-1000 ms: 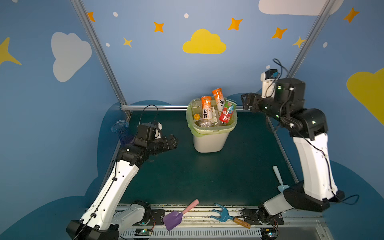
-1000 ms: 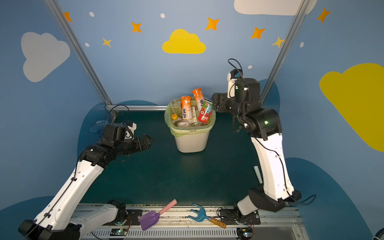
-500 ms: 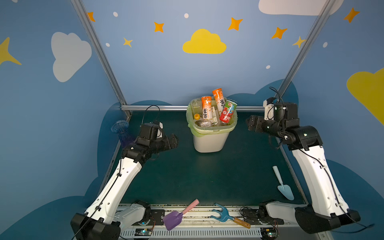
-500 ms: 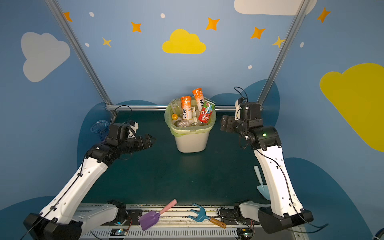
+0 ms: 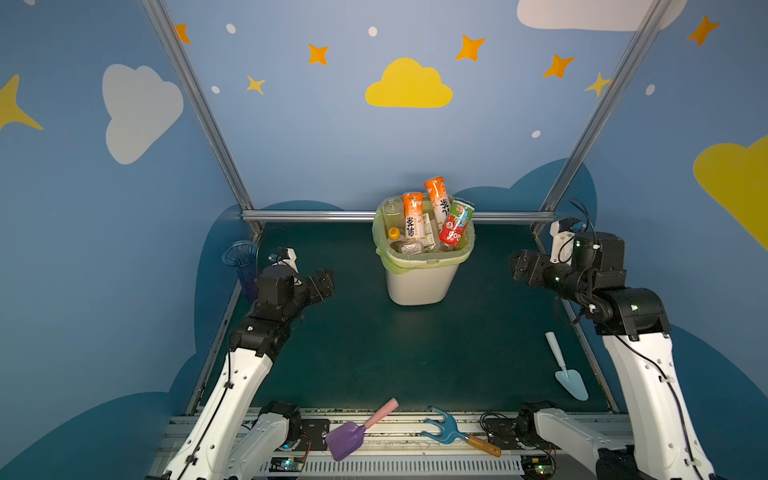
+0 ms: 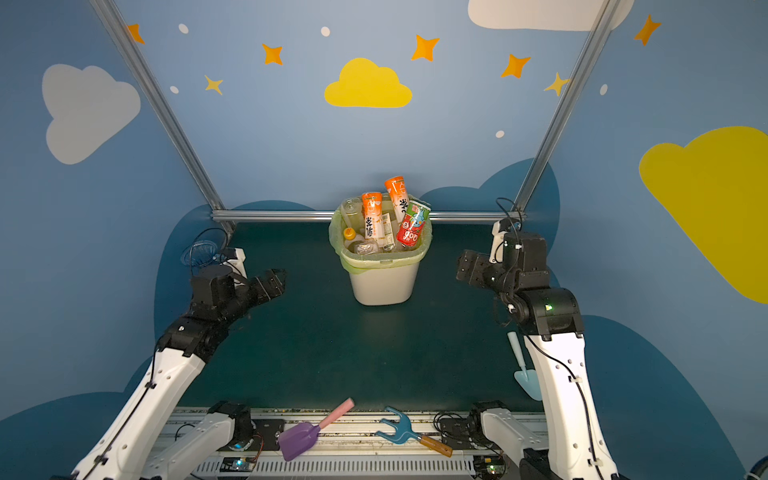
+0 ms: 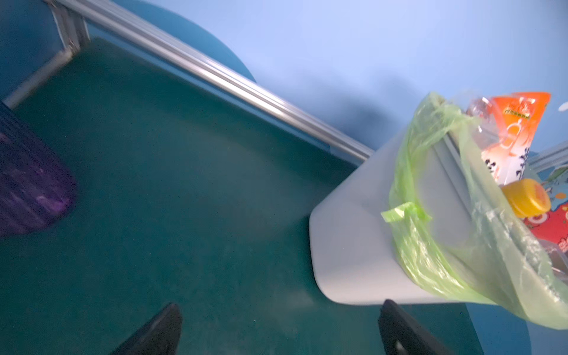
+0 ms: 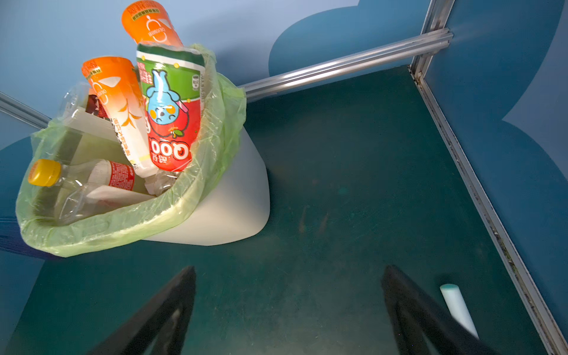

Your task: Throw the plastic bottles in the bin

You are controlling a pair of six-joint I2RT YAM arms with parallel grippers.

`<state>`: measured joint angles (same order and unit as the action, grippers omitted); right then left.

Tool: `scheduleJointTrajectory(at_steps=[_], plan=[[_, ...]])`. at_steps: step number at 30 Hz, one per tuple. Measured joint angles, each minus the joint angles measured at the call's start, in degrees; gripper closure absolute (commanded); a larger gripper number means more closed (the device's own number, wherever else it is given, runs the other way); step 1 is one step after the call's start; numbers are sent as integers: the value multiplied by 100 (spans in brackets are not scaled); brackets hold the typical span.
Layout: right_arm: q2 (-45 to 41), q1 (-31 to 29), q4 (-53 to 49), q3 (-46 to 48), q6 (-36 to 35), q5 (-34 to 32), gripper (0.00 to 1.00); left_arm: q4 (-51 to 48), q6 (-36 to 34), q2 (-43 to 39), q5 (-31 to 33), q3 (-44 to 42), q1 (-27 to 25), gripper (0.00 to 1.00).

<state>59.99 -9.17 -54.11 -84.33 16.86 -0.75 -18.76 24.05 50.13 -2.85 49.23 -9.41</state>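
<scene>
**All the bottles we see are in the bin, and both grippers are empty**

At the left, the left gripper (image 5: 326,282) hangs over the green table (image 5: 374,353), jaws wide apart with nothing between them. The purple vase (image 5: 242,259) stands near it at the table's edge.

The bin (image 5: 415,286) is in the far middle, between the two arms and well apart from each. We cannot tell which arm is nearer. The plastic bottles (image 5: 432,220) are piled inside. The tall ones stand steeply, bottoms up, above the rim. We see no bottle on the table.

On the red and green bottle (image 8: 172,107) we read "Qoo", upside down. The orange bottles (image 8: 123,113) carry dark characters we cannot read.

The right gripper (image 5: 517,266) is also spread open and empty.
</scene>
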Motion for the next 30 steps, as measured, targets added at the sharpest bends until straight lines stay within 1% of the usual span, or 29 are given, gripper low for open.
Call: scheduleJointTrajectory(at_steps=[3, 6, 9, 14, 19, 22, 25, 30], plan=[[-55, 35, -9, 131, -15, 46, 5, 450, -122, -61, 435, -221, 48, 0], [-190, 42, 35, 323, -28, 81, 5, 798, -254, 55, 885, -376, 155, 0], [-389, 50, 120, 590, -44, 94, 5, 1093, -267, 289, 1257, -557, 358, 0], [-601, 57, 310, 979, -87, 136, 5, 1912, -446, 881, 1650, -1329, 743, 0], [-551, 63, 415, 1058, -153, 199, 5, 2181, -997, 1591, 1838, -1694, 874, 0], [-549, 72, 507, 1178, -197, 192, 5, 3032, -1311, 1794, 1891, -2138, 907, 0], [-516, 83, 551, 1338, -240, 188, 5, 3915, -1471, 2135, 1834, -2592, 973, 0], [-389, 136, 654, 1585, -293, 166, 5, 5038, -1580, 2959, 1644, -2708, 1054, 0]])
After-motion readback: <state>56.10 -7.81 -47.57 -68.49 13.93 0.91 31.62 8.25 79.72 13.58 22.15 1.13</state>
